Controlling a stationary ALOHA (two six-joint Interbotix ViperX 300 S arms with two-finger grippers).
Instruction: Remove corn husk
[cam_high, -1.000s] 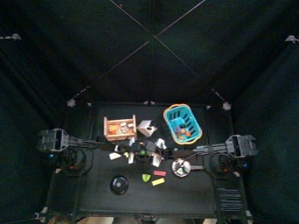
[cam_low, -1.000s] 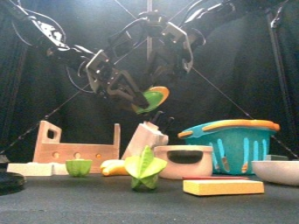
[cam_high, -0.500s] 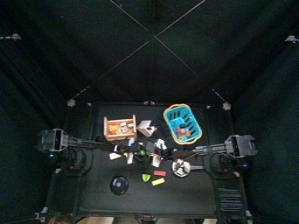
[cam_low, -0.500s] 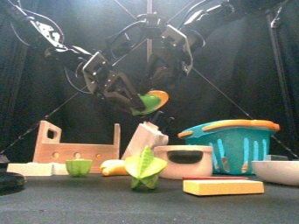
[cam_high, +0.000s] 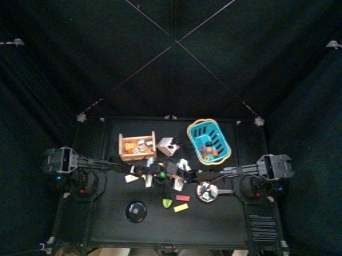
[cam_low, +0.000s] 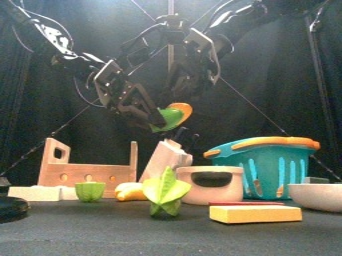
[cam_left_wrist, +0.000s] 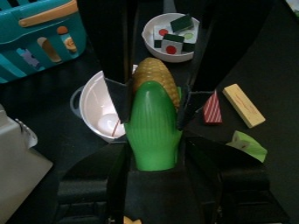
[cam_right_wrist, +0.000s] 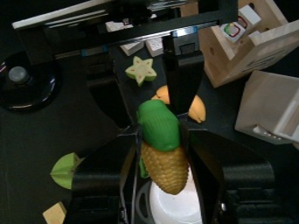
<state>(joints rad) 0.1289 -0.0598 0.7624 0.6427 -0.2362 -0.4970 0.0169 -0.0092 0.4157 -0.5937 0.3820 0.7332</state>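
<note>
The corn (cam_low: 171, 115) hangs in the air above the table's middle, between my two grippers. Its bright green husk (cam_left_wrist: 156, 136) sits between the jaws of my left gripper (cam_left_wrist: 156, 105), which is shut on it. The bare yellow cob (cam_right_wrist: 165, 168) sticks out of the husk (cam_right_wrist: 158, 124) and lies between the jaws of my right gripper (cam_right_wrist: 163, 149), which press on both its sides. In the front view the left gripper (cam_low: 134, 100) comes from the left and the right gripper (cam_low: 198, 85) from above right.
Below the corn stand a white bowl (cam_low: 214, 183), a green star-shaped piece (cam_low: 166, 196) and a white box (cam_low: 166, 160). The blue basket (cam_low: 261, 160) is to the right, a wooden rack (cam_low: 87, 170) to the left, and a yellow block (cam_low: 254, 213) lies in front.
My right gripper's jaws have narrowed onto the cob. The corn and both arms have barely shifted.
</note>
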